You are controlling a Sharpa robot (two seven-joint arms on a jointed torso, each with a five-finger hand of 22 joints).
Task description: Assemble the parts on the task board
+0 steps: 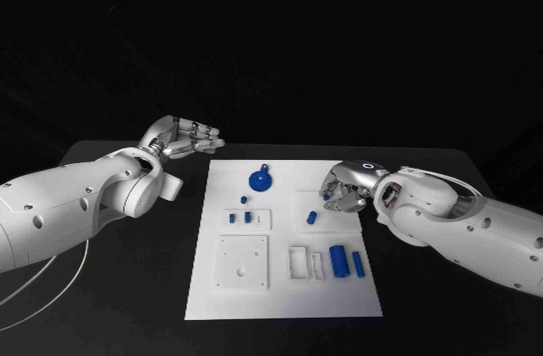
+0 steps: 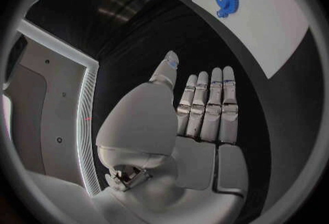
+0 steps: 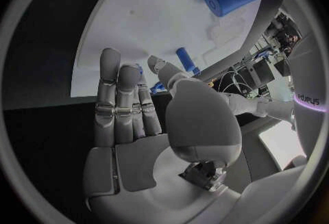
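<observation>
The white task board [image 1: 283,293] lay in the middle of the black counter [image 1: 430,325]. On its far part sat a blue gear [image 1: 261,182], with small blue pegs [image 1: 245,215] nearer me in a recessed block. A short blue peg [image 1: 311,216] stood toward the board's right side, and a blue cylinder [image 1: 338,259] with a slimmer blue pin [image 1: 358,263] lay side by side at the near right, next to a white slotted holder [image 1: 299,263]. A white square plate [image 1: 243,263] rested at the near left.

My right robot hand [image 1: 345,187] hovered over the board's right edge, just beside the short peg, fingers extended close together and holding nothing. My left robot hand [image 1: 181,139] was off the board's far left corner, above the counter, fingers straight and empty.
</observation>
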